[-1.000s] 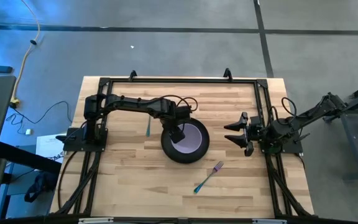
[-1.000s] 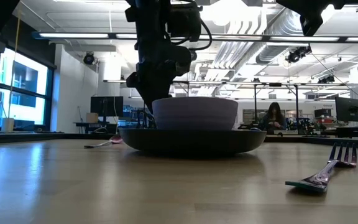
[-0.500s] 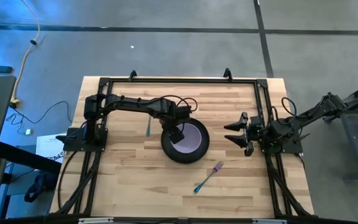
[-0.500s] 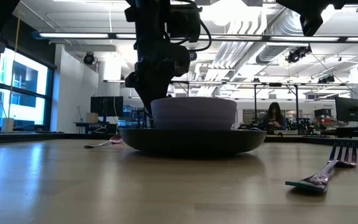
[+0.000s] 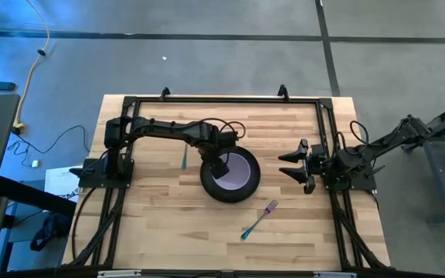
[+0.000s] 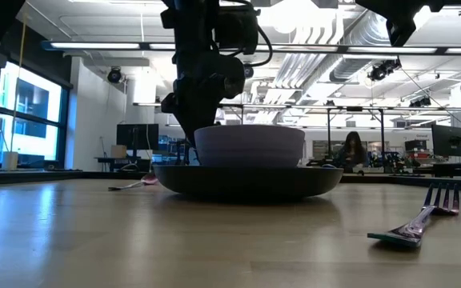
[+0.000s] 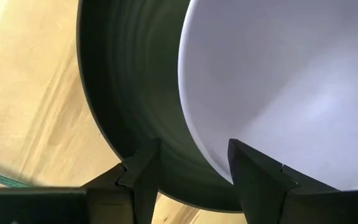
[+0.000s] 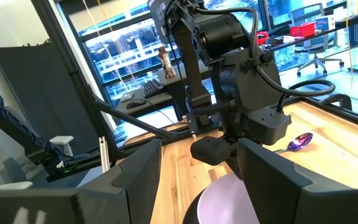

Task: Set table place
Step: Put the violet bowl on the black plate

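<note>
Beyond the tabletop lay a grey concrete floor [image 5: 207, 54] crossed by dark seam lines [image 5: 327, 38]. A yellow cable [image 5: 35, 66] trailed over it off the tabletop's far left corner, with a thinner dark cord [image 5: 64, 139] and a sheet of white paper [image 5: 59, 181] near the left edge. In the level view, the room behind was a large workshop with ceiling light strips [image 6: 118, 46] and exposed ducts [image 6: 350, 32]. A window [image 6: 22, 108] stood at the left, dark monitors [image 6: 134, 136] sat on distant desks, and a person [image 6: 351, 150] sat at a far bench. In the right wrist view, office chairs [image 8: 328, 53] showed by glass panels.
</note>
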You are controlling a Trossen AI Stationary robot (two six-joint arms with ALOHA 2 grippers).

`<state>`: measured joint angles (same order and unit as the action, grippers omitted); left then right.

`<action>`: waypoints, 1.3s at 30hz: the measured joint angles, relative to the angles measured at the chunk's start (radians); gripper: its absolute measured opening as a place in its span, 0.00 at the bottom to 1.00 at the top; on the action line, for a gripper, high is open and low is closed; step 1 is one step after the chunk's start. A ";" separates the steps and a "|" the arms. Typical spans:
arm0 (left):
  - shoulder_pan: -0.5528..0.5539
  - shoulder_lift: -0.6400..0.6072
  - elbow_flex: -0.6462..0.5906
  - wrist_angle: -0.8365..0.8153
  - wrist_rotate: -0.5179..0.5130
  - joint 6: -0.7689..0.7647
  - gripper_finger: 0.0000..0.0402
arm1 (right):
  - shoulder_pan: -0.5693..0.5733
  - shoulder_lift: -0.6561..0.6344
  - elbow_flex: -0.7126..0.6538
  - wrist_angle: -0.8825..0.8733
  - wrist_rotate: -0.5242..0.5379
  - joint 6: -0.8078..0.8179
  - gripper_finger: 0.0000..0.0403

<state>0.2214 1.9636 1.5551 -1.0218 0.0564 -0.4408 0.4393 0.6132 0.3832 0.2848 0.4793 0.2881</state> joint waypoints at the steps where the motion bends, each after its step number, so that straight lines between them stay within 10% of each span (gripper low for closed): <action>1: 0.000 0.000 0.000 0.000 0.000 0.000 0.43 | 0.000 0.000 0.000 0.000 0.000 0.000 0.51; 39: -0.002 0.000 0.000 -0.018 0.008 0.002 0.43 | 0.000 0.000 0.000 -0.007 0.000 0.000 0.51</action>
<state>0.2199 1.9636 1.5551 -1.0397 0.0639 -0.4385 0.4391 0.6132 0.3832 0.2775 0.4793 0.2878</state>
